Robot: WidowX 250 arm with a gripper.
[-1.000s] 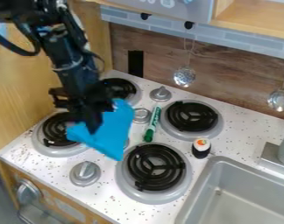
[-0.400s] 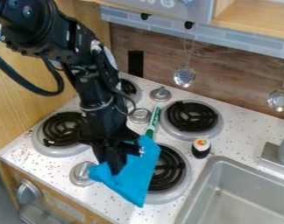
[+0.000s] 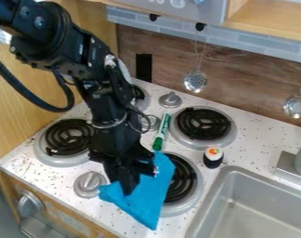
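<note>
Speckled white worktop (image 3: pixel 61 184) lies below the end effector (image 3: pixel 129 186), which grips a blue cloth (image 3: pixel 145 197); the cloth overlaps the front-right burner (image 3: pixel 189 179) beside it. Behind the end effector lies a green marker (image 3: pixel 161 133).

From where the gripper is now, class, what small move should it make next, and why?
Probably a slight lowering: the gripper holds the blue cloth, whose free lower corner shows against the speckled counter, beside the nearest burner.

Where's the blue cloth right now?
Camera view, lower centre: blue cloth in the black gripper, partly hiding a black coil burner, beside a round silver knob.
</note>
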